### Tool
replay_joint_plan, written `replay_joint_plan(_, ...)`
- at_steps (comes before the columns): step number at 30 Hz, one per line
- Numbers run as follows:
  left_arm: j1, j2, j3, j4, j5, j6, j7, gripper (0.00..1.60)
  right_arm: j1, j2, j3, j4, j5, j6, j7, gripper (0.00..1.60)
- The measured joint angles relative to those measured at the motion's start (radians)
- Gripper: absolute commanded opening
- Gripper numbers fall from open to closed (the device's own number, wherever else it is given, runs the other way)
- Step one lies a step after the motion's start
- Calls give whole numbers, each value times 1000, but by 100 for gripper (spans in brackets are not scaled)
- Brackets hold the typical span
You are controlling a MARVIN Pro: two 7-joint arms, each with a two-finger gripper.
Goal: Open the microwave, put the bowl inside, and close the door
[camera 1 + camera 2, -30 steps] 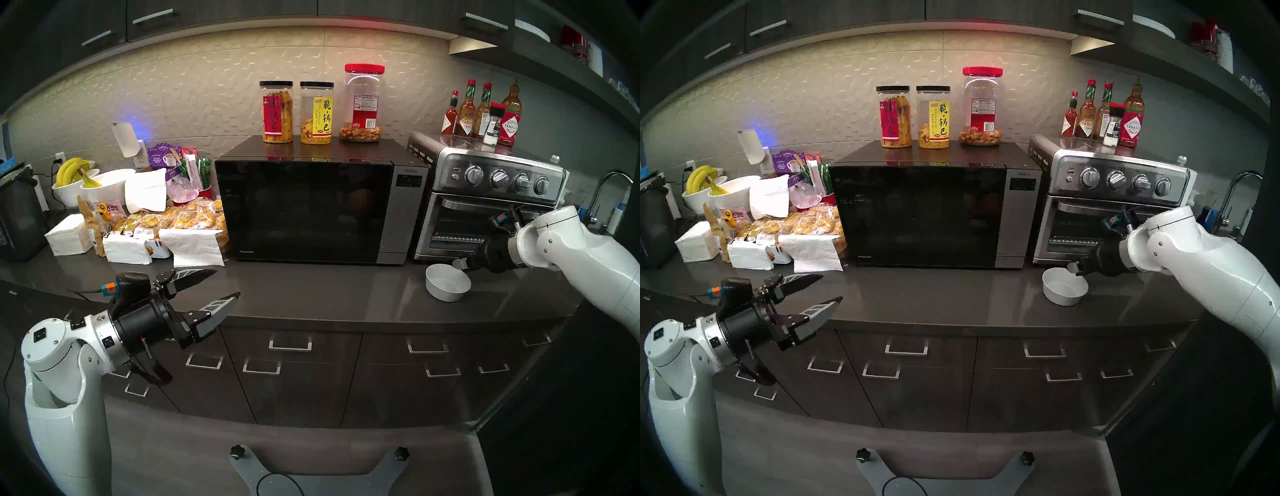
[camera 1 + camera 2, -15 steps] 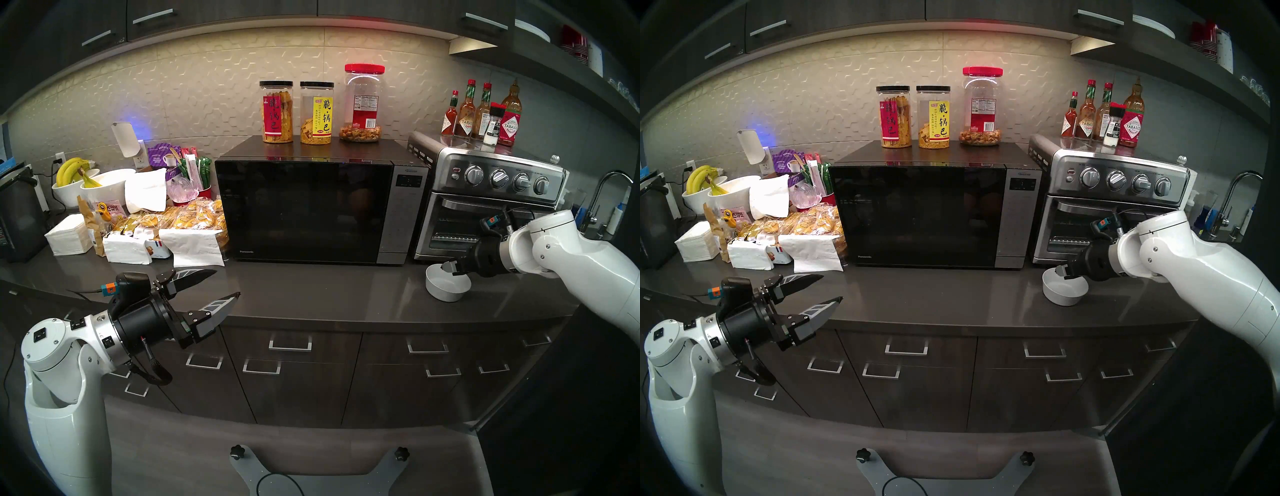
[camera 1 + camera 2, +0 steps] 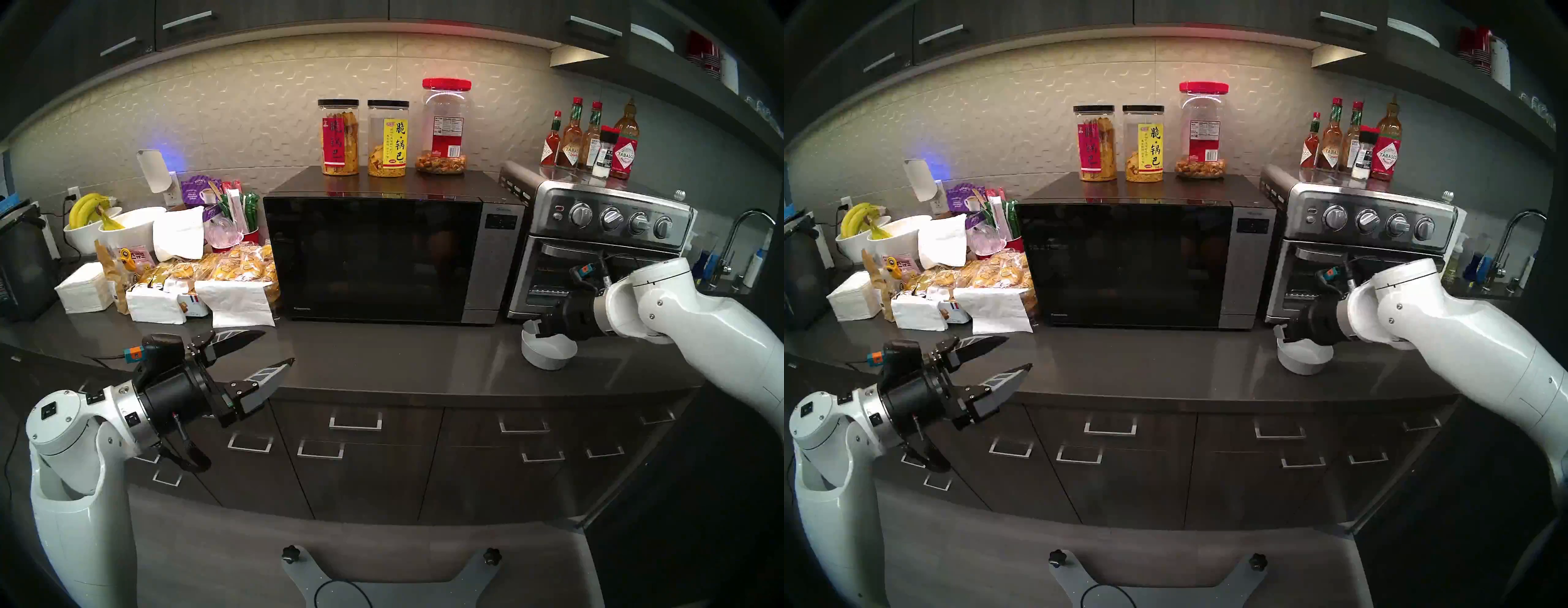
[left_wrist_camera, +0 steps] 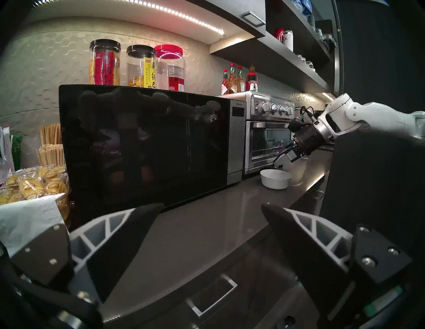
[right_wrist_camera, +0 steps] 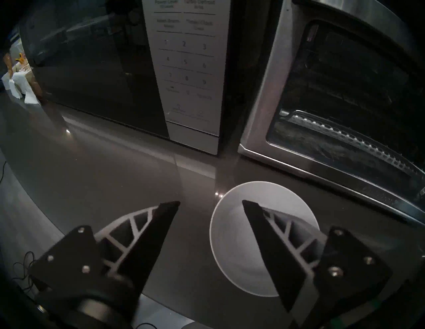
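Kitchen counter (image 3: 382,361), dark grey and glossy, carries everything; the microwave is the landmark.

Microwave (image 3: 382,254): centre of the counter, backed to the wall. Door (image 3: 369,259) flush and latched, so opening is not yet done. Control strip (image 5: 190,69) on its right edge.

Toaster oven (image 3: 594,254): just beside the microwave's right side, a narrow gap between them.

Right gripper (image 5: 211,202): off the microwave's front right corner, angled downward over the counter. Jaws spread across the bowl's rim. In the right wrist view one fingertip lies over the bowl's opening and the other over bare counter toward the microwave, so the near wall sits between them; whether either touches, cannot tell.

Left gripper (image 3: 275,348): off the microwave's front left corner, near the counter's front edge, pointing level, jaws wide and empty.

Bowl (image 3: 547,352): upright on the counter, right of the microwave's front right corner, near the toaster oven's front. Round, so no long axis to align with.

Judgement: right arm is far nearer the bowl; a rim pinch looks like the coming move. Open counter lies in front of the door; snack packets (image 3: 229,271) crowd the microwave's left side.
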Motion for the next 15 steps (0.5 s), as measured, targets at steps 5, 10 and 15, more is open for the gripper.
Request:
replay_joint_plan(5, 0, 0, 0, 0, 0, 0, 0, 160, 4, -28, 0, -8, 11, 10, -36, 66)
replay_joint_plan(10, 0, -1, 0, 0, 1, 0, -1, 160, 9, -60, -1, -7, 16, 30, -72, 63)
replay_joint_plan(15, -1, -1, 0, 0, 1, 0, -1, 160, 14, -96, -6, 10, 17, 48, -101, 59)
